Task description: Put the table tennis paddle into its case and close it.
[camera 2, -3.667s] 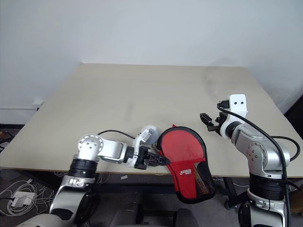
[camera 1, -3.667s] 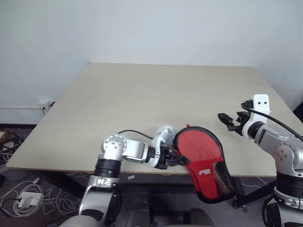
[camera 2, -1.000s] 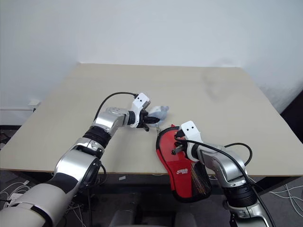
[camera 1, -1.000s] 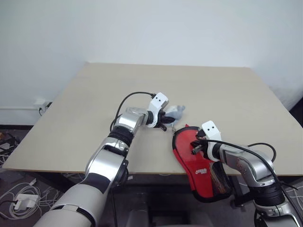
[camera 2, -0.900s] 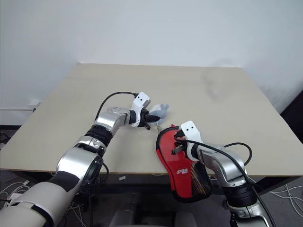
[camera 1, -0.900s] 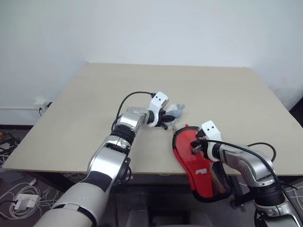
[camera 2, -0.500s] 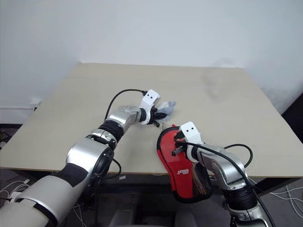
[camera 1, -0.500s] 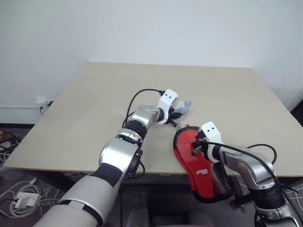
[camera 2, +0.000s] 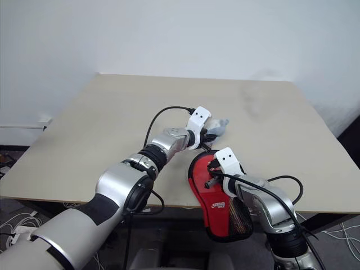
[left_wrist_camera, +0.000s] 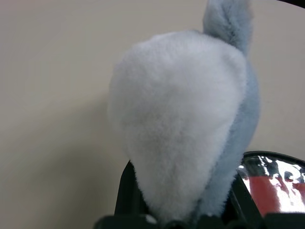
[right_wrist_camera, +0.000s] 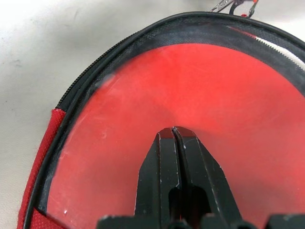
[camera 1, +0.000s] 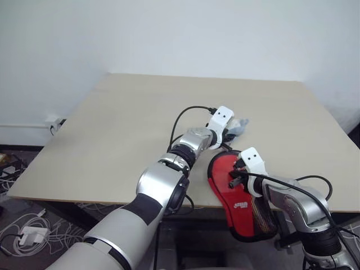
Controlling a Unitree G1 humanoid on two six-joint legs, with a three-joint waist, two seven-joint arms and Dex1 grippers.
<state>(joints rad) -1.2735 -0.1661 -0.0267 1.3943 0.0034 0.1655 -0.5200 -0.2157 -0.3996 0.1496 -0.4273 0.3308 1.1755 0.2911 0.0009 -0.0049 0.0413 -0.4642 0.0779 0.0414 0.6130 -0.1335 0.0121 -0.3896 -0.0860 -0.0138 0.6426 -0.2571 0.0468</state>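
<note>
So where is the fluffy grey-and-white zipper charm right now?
In the head views, the fluffy charm is in the left gripper, above the table just beyond the far rim of the case.

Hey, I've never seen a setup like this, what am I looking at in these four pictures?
This is a humanoid robot with two arms, standing at a beige table. Two pictures look down from cameras on its head; the other two come from a camera on each wrist. The left end effector holds a fluffy grey and white toy over the table. A red paddle-shaped case lies at the near table edge, partly hanging over it. The right end effector, shut, presses on the case's red face. I cannot tell from these pictures whether the paddle is inside.
</note>
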